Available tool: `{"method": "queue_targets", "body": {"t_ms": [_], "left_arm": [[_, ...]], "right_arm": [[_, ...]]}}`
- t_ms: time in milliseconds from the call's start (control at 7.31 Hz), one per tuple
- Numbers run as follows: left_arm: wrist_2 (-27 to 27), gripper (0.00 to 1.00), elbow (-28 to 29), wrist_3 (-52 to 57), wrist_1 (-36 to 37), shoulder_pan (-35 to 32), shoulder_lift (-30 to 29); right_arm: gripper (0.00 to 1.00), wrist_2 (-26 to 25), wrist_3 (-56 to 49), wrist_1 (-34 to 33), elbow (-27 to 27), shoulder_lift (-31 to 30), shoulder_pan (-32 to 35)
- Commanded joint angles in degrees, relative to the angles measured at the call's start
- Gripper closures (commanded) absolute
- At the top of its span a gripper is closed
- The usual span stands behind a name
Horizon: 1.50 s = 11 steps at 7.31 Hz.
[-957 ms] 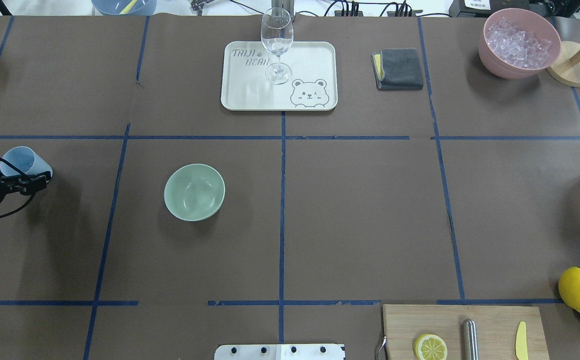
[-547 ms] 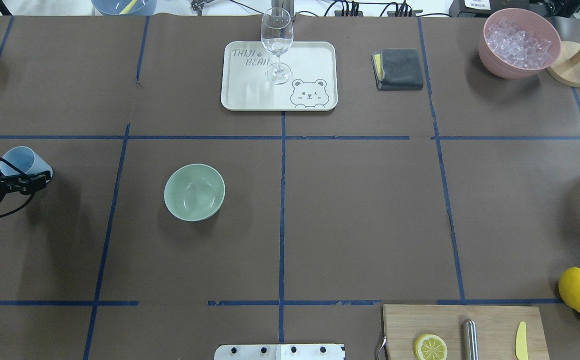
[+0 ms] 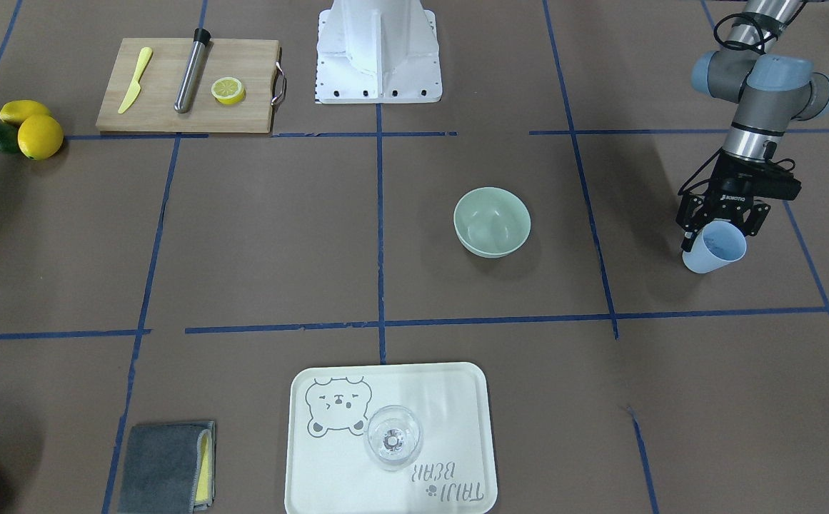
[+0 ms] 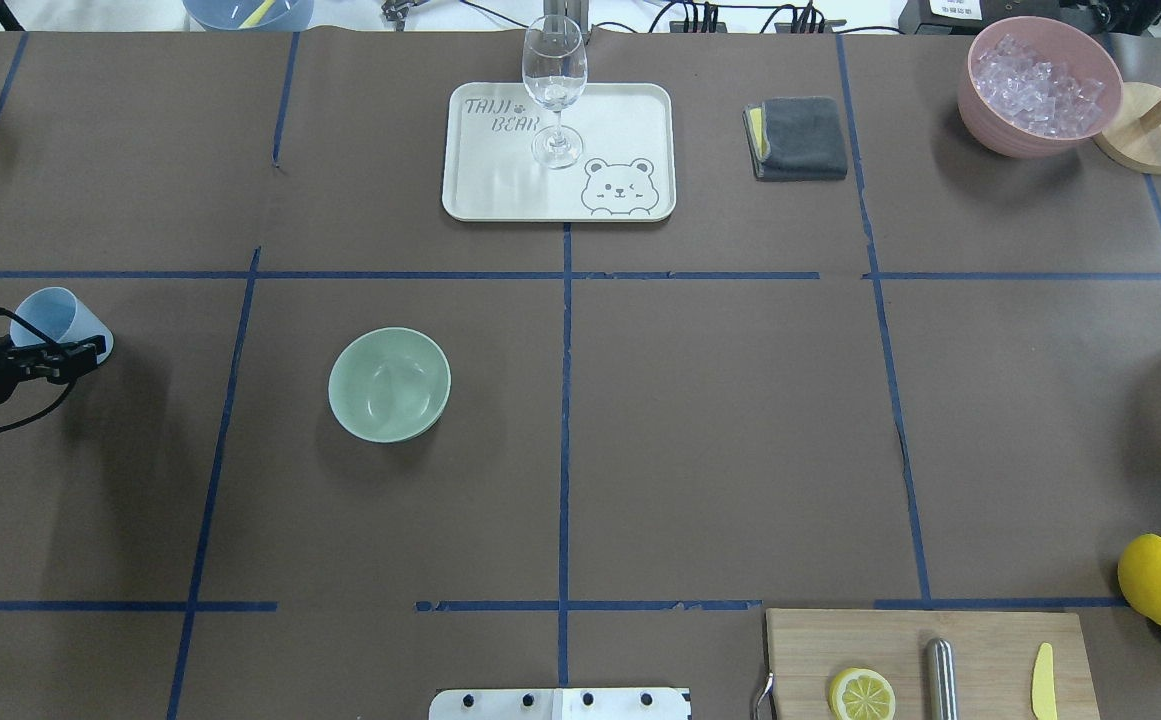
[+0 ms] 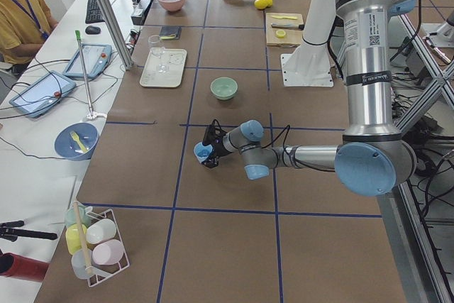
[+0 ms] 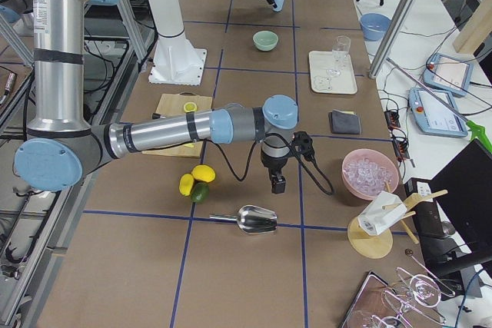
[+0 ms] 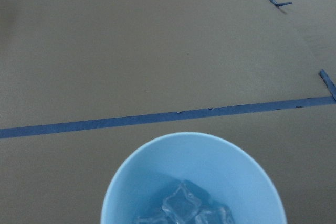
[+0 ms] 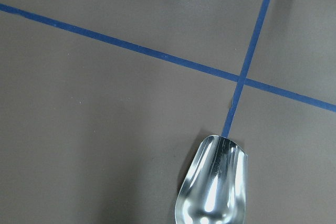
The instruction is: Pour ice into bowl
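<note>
My left gripper is closing on a light blue cup at the table's left edge, and it also shows in the front view. The cup stands upright on the table. In the left wrist view the cup holds a few clear ice cubes. The pale mint-green bowl is empty and stands well to the right of the cup; it also shows in the front view. My right gripper hangs over the table's right end, and it is open.
A pink container full of ice stands at the far right. A cream tray with a wine glass and a grey cloth lie at the back. A metal scoop lies below the right wrist. A cutting board and lemons are front right.
My left gripper has shifted the blue cup slightly farther away and to the right. The bowl and everything else have stayed in place.
</note>
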Motion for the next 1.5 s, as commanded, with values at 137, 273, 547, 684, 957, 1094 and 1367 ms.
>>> {"method": "queue_targets", "body": {"t_ms": [137,273,547,684,957,1094,1367], "left_arm": [[0.1,1.00,-1.6,0.8,-0.2,-1.7,-0.4],[0.3,1.00,-4.2,6.6,-0.2,-2.8,-0.3],[1.9,1.00,-8.6,30.6,-0.2,-3.1,-1.1],[1.8,1.00,-9.5,34.9,0.1,-3.4,-3.4],[1.8,1.00,-9.9,42.5,6.3,-3.3,-9.2],[1.8,1.00,-10.1,43.7,11.4,-3.3,-14.1],[2.0,0.97,-10.5,43.7,15.5,-3.2,-18.2]], "right_arm": [[0.00,0.0,-0.1,0.0,0.0,0.0,0.0],[0.00,0.0,-0.3,0.0,0.0,0.0,0.0],[0.00,0.0,-0.6,0.0,0.0,-0.3,0.2],[0.00,0.0,-0.6,0.0,0.0,-0.5,0.3],[0.00,0.0,-0.6,0.0,0.0,-0.8,0.5],[0.00,0.0,-0.6,0.0,0.0,-1.1,0.8],[0.00,-0.1,-0.7,0.0,0.0,-1.7,1.1]]}}
